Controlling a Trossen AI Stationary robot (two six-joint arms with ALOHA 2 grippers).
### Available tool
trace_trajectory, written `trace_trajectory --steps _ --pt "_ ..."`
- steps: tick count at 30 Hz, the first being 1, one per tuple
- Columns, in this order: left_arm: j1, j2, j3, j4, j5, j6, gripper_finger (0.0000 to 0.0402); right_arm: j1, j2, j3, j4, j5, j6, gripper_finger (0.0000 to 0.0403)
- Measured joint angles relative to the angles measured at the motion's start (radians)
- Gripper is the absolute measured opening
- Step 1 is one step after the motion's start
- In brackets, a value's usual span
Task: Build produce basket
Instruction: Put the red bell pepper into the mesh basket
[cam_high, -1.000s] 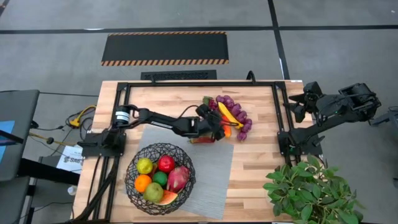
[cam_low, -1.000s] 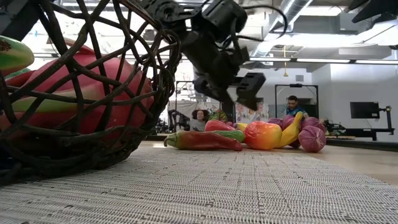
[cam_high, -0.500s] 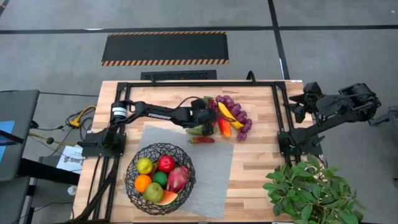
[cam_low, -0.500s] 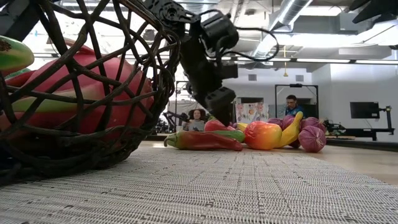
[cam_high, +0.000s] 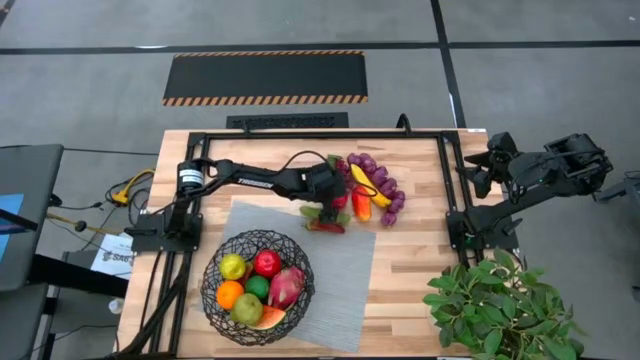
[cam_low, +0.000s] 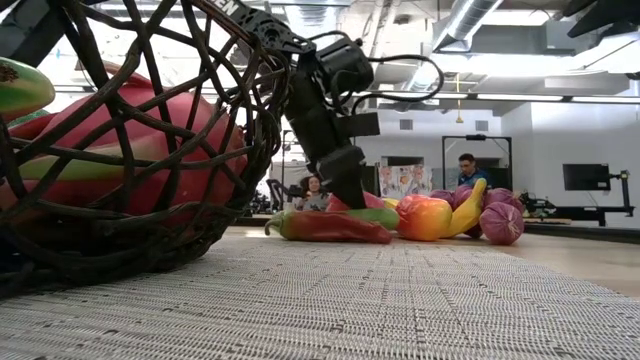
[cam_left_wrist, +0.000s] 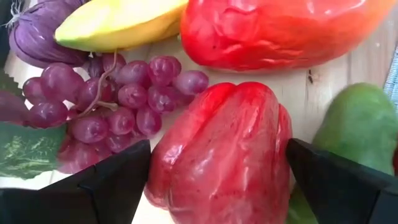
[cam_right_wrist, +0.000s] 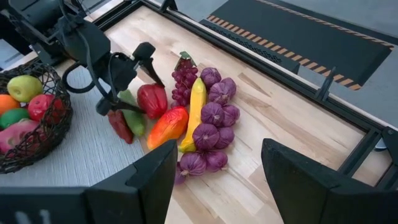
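While lowered among the loose produce: left gripper (cam_high: 333, 203) now down at the pile, shifted from a raised spot over the mat edge a second ago; spread wide, grasping nothing yet.

High view, basket: wire basket (cam_high: 216, 262) on the grey mat (cam_high: 340, 290), already holding pear, apple, orange, lime, dragon fruit and melon slice.

High view, remaining produce: red pepper (cam_high: 342, 201), mango (cam_high: 361, 203), banana (cam_high: 370, 184), purple pieces, chili (cam_high: 325, 226) all outside the basket, near the mat's far corner.

High view, right arm: right gripper (cam_high: 484, 170) parked off the table's right edge, well apart from the work.

Low view, change: left fingers dropped from above the pile to just behind the chili (cam_low: 325, 227) and cucumber (cam_low: 375, 214).

Left wrist view, target: red pepper (cam_left_wrist: 224, 155) between the open fingers (cam_left_wrist: 112, 186); pick looks imminent.

Left wrist view, obstacles: grapes (cam_left_wrist: 118, 102), mango and a green piece (cam_left_wrist: 357, 124) crowd beside the pepper; could get nudged.

Right wrist view, right gripper: fingers parted, empty; plant outside this view.
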Motion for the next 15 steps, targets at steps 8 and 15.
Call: trace_trajectory --steps 8,15 --pt "-0.002 0.000 0.000 -0.001 -0.020 -0.026 0.0340 0.000 0.000 0.000 0.000 0.000 0.009 0.0255" --pt "-0.007 0.000 0.002 -0.004 -0.035 -0.063 0.0274 0.000 0.000 0.000 0.000 0.000 0.009 0.0255"
